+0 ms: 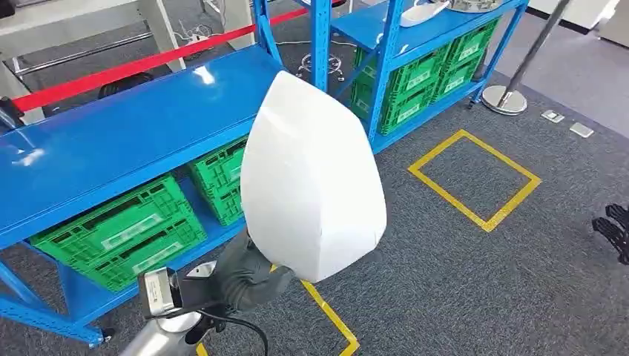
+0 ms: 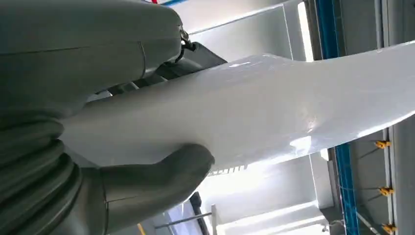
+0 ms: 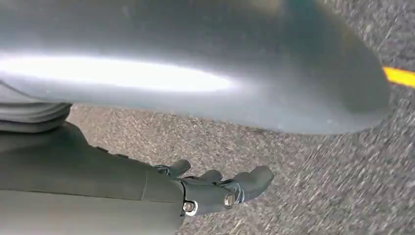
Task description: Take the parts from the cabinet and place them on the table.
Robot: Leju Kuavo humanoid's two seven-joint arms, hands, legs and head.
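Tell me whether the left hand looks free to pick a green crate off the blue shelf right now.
Probably not. The left hand already grips the big white part, which it holds up in front of the green crates on the blue shelf. It would likely have to set the part down first.

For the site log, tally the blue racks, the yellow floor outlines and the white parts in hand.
Blue racks: 2
Yellow floor outlines: 2
White part held by left hand: 1
Total: 5
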